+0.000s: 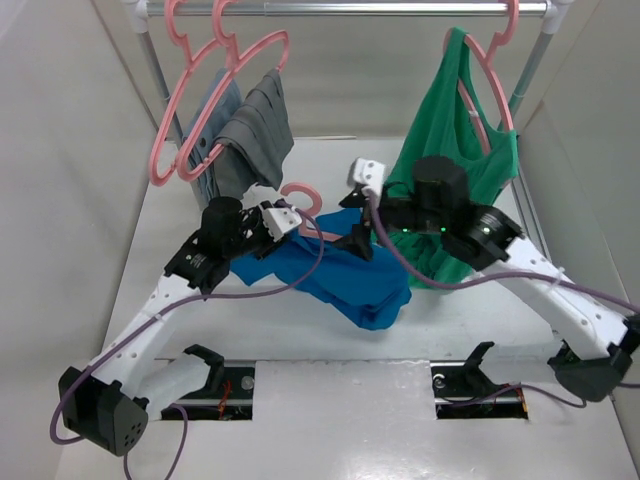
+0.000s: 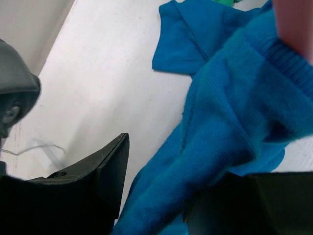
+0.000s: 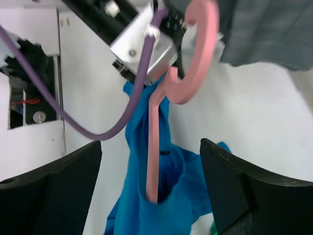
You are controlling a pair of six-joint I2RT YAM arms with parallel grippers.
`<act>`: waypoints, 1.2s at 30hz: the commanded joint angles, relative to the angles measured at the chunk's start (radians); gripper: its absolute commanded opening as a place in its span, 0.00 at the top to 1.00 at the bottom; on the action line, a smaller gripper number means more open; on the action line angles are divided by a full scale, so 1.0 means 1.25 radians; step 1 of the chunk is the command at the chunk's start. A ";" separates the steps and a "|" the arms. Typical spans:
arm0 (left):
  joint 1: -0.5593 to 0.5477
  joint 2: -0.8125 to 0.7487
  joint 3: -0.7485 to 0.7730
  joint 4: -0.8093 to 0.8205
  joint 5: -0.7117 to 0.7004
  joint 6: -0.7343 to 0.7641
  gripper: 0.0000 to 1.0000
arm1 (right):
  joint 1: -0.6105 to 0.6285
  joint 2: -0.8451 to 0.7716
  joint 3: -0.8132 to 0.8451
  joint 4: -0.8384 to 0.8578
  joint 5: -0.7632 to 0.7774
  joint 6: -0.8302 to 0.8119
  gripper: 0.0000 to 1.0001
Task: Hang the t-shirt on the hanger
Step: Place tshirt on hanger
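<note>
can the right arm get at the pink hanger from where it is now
Probably yes. The right claw is open and the hanger stands straight ahead of it, nothing between. The left claw seems to hold it near the hook and its lower end sits inside the t-shirt, leaving the stem free.

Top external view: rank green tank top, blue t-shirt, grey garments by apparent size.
1. green tank top, though the arm hides part of it
2. t-shirt, bunched
3. grey garments, close to the t-shirt, so unsure

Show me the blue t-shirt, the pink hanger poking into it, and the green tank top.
t-shirt (image 1: 350, 288), top view, bunched middle.
hanger (image 3: 204, 44), right wrist view, curved hook.
green tank top (image 1: 442, 130), top view, front panel.
</note>
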 commanded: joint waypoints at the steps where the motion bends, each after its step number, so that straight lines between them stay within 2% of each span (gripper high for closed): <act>1: -0.002 -0.015 0.053 0.035 0.010 -0.002 1.00 | 0.025 0.091 0.018 0.011 0.056 -0.026 0.14; 5: -0.002 -0.022 0.053 0.026 0.033 -0.010 1.00 | 0.032 0.136 0.011 0.041 0.046 -0.026 0.14; 9: -0.002 -0.037 0.060 0.026 0.054 -0.017 1.00 | 0.032 0.153 -0.005 0.093 0.086 -0.007 0.25; 10: -0.002 -0.037 0.060 0.026 0.068 -0.017 1.00 | 0.032 0.153 -0.005 0.101 0.098 -0.007 0.40; 13: -0.002 -0.054 0.060 0.018 0.078 0.006 1.00 | 0.032 0.144 -0.013 0.108 0.106 -0.007 0.66; 14: -0.002 -0.054 0.060 0.018 0.065 0.006 1.00 | 0.032 0.134 -0.013 0.108 0.129 -0.007 0.81; 16: -0.002 -0.054 0.060 0.011 0.043 0.014 1.00 | 0.032 0.090 -0.044 0.108 0.163 -0.007 0.98; 18: 0.005 -0.054 0.060 0.001 0.016 0.021 1.00 | 0.018 0.051 -0.081 0.099 0.220 -0.007 1.00; 21: 0.033 -0.054 0.060 -0.006 0.007 0.009 0.84 | -0.018 -0.035 -0.120 0.067 0.249 -0.014 1.00; 22: 0.042 -0.047 0.068 0.001 0.007 -0.011 0.76 | -0.028 -0.079 -0.127 0.059 0.264 -0.014 1.00; 25: 0.086 -0.026 0.094 0.008 0.019 -0.035 0.71 | -0.052 -0.140 -0.143 0.020 0.289 -0.021 1.00; 27: 0.107 -0.015 0.109 0.008 0.041 -0.035 0.59 | -0.065 -0.192 -0.143 -0.008 0.289 -0.029 1.00; 31: 0.107 -0.006 0.121 0.008 0.100 -0.026 0.52 | -0.081 -0.247 -0.143 -0.016 0.289 -0.029 1.00; 33: 0.107 -0.006 0.129 -0.001 0.136 -0.010 0.62 | -0.081 -0.255 -0.143 -0.016 0.289 -0.029 1.00; 34: 0.107 -0.014 0.129 -0.001 0.163 -0.010 0.74 | -0.081 -0.255 -0.143 -0.016 0.277 -0.029 1.00; 35: 0.107 -0.014 0.129 -0.001 0.171 -0.002 1.00 | -0.081 -0.255 -0.143 -0.008 0.261 -0.029 1.00; 36: 0.107 -0.022 0.129 -0.001 0.172 -0.002 1.00 | -0.081 -0.255 -0.143 -0.008 0.251 -0.029 1.00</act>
